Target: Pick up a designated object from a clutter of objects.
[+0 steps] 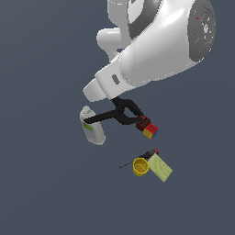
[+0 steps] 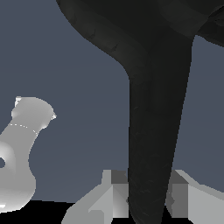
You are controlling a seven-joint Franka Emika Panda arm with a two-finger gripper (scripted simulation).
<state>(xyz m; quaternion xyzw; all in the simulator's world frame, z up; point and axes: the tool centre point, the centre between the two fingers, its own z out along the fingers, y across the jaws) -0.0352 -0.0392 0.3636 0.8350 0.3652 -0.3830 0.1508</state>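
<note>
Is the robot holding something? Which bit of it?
Yes. The pincer holds the black clamp by one of its long thin handles; the wrist view shows the fingers on both sides of it.

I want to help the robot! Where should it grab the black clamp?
Best guess: one long thin handle of the black clamp, from above. It's narrow enough for the claw, and away from the white bottle and blocks.
</note>
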